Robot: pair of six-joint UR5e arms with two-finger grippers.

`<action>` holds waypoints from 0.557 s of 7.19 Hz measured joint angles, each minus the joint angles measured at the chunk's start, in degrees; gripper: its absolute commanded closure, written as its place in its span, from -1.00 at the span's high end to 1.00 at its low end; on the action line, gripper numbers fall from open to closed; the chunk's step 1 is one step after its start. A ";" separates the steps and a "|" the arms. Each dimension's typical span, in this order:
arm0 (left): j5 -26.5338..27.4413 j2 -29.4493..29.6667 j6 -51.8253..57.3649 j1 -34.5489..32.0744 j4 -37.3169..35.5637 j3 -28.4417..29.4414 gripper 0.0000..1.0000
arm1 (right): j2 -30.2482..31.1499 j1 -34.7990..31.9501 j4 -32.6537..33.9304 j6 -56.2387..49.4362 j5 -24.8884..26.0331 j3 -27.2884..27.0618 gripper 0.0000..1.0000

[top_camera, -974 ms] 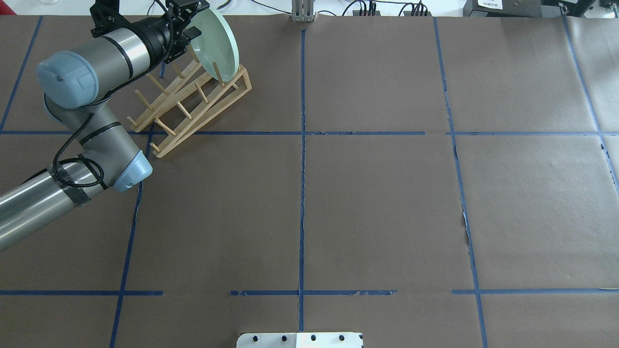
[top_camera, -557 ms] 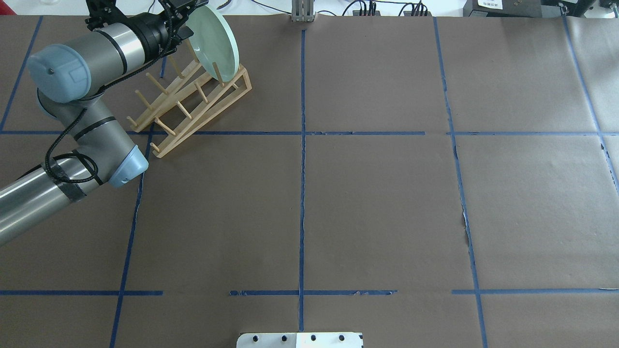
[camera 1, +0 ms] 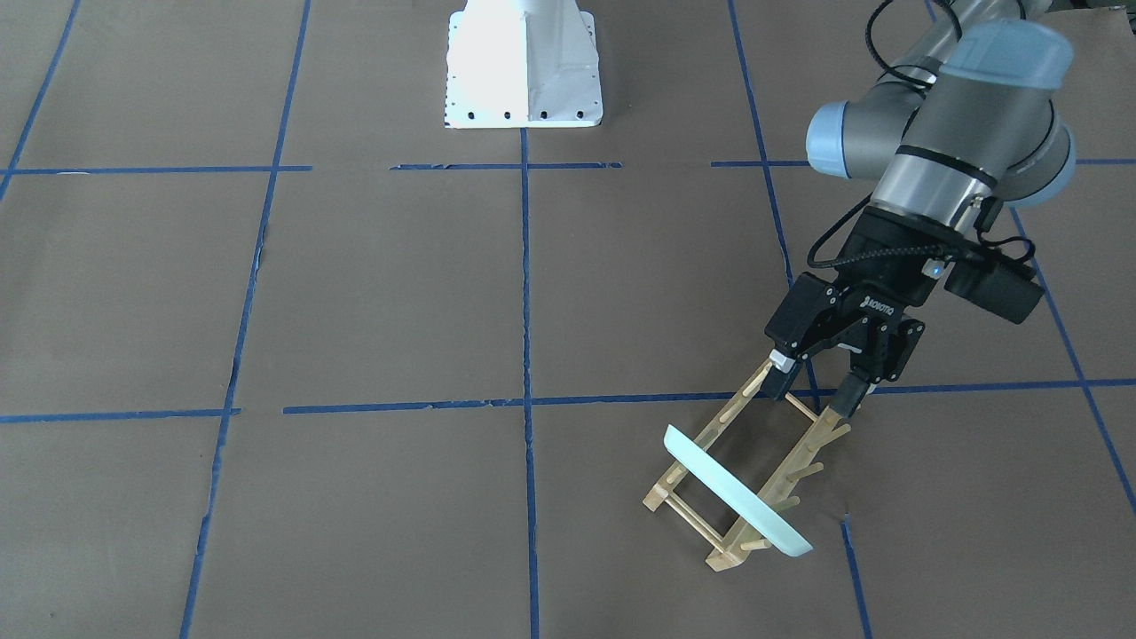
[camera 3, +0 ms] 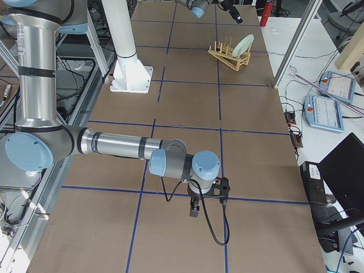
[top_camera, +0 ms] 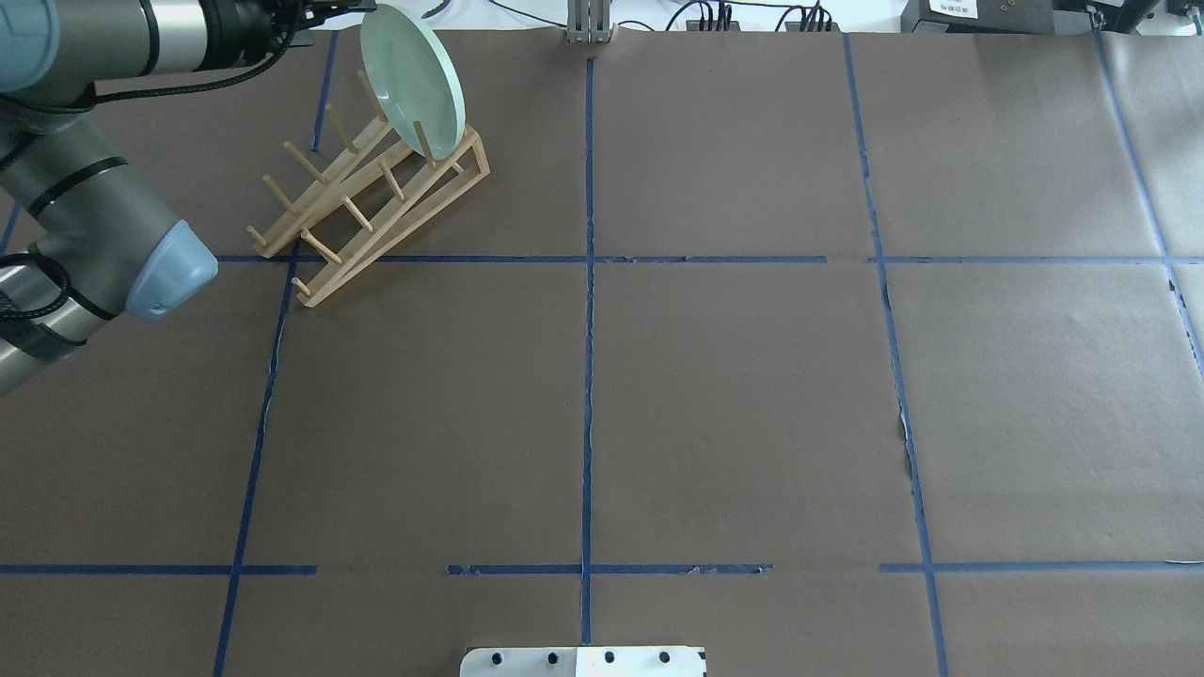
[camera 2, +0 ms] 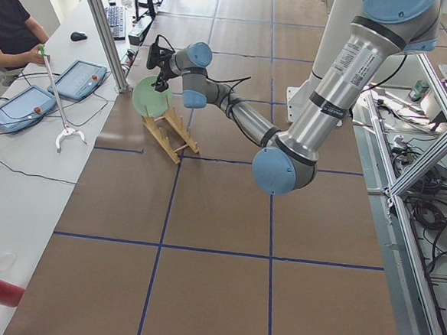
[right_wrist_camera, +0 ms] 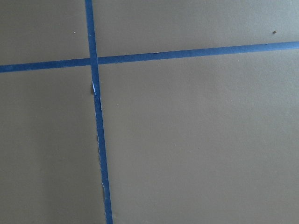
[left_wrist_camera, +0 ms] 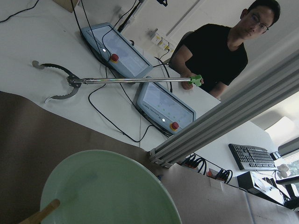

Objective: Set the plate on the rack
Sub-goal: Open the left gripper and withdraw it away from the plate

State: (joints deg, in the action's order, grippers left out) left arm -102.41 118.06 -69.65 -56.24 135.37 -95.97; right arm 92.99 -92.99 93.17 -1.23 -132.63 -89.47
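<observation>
The pale green plate (camera 1: 737, 493) stands on edge between the pegs at the far end of the wooden rack (camera 1: 799, 461). It shows the same way in the overhead view (top_camera: 414, 80), on the rack (top_camera: 376, 207). My left gripper (camera 1: 812, 395) is open and empty. It hovers over the rack's near end, apart from the plate. The left wrist view shows the plate (left_wrist_camera: 107, 191) and one peg (left_wrist_camera: 39, 214) below. My right gripper (camera 3: 196, 207) shows only in the exterior right view, well above the table and far from the rack. It is open.
The rack stands near the table's far left corner in the overhead view. The white robot base (camera 1: 524, 71) is at the near edge. An aluminium post (top_camera: 588, 23) stands at the far edge. An operator (left_wrist_camera: 219, 51), tablets and a grabber tool lie beyond the table.
My left gripper has drawn back from the plate's rim, to the left and mostly out of the overhead view. The plate stays standing in the rack.
</observation>
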 measured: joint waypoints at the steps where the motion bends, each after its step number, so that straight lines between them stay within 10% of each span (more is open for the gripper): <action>1: -1.01 -1.52 9.05 -1.58 -6.94 -4.46 1.00 | 0.00 0.00 0.00 0.00 0.00 0.00 1.00; 4: -16.59 -3.99 27.05 -12.89 -22.34 -7.84 1.00 | -0.03 0.00 0.00 0.00 0.00 0.00 1.00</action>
State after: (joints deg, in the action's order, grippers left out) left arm -118.99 114.07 -42.61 -69.12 113.03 -103.81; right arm 92.96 -92.99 93.17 -1.23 -132.63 -89.47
